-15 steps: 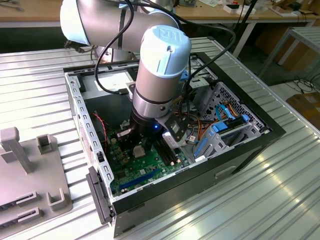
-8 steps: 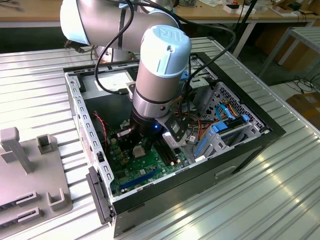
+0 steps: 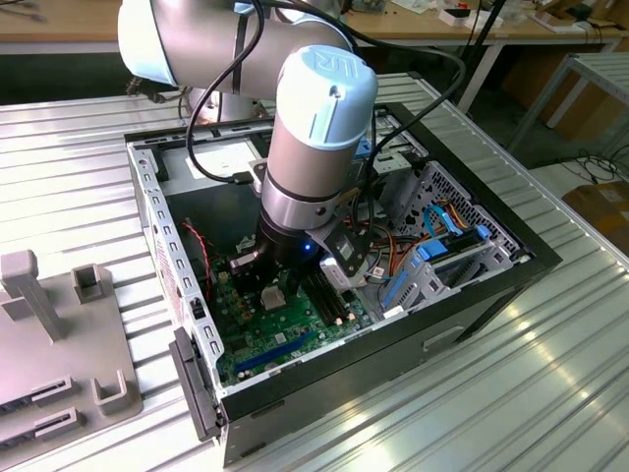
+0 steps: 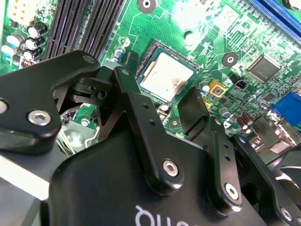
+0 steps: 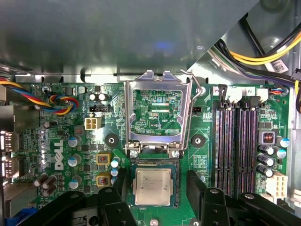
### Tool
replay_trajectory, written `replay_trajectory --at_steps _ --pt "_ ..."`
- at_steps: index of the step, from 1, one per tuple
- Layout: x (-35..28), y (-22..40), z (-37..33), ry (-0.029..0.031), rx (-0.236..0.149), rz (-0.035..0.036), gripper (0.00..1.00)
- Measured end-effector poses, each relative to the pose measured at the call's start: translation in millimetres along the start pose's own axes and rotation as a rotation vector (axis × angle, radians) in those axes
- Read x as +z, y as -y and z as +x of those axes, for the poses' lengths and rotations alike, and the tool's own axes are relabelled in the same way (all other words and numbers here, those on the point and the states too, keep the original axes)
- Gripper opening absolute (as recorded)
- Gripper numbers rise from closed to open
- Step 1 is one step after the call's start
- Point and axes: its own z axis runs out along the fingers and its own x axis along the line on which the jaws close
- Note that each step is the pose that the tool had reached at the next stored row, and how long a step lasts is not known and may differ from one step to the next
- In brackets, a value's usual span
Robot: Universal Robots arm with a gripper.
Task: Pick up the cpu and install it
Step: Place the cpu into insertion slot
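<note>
Cpu [image 5: 153, 187]: pale square chip lying flat in the motherboard [image 5: 207, 141] socket [image 5: 154, 163], load plate [image 5: 129, 117] hinged upright at the socket's edge, gripper [image 5: 157, 183] fingers spread clear on either side, holding nothing; step judged placement, chip not yet locked, which calls for lowering that plate squarely.

Open black computer case [image 3: 531, 258] lying on a ribbed metal table [image 3: 472, 403]. Green motherboard [image 3: 280, 339] flat on the case floor. Blue and orange cables [image 3: 432, 231] by the drive bay, on the exterior view's right. Grey plastic fixture [image 3: 59, 334] on the table at the exterior view's left, apart from the case. First wrist view: hinged metal frame [image 5: 158, 76] flipped up, black memory slots [image 5: 235, 141] beside it, coloured wire bundle [image 5: 63, 102], white connector [image 5: 91, 124], yellow cables [image 5: 263, 57]. Second wrist view: blue slot [image 4: 277, 19] at the board edge.
</note>
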Motion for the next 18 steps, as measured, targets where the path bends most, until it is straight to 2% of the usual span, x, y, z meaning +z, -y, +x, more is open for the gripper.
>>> replay_trajectory --at_steps 5,18 --pt "0.1 0.0 0.0 0.0000 0.003 0.0003 0.62" --pt "1.0 6.5 -1.0 0.0001 0.020 0.0010 0.62"
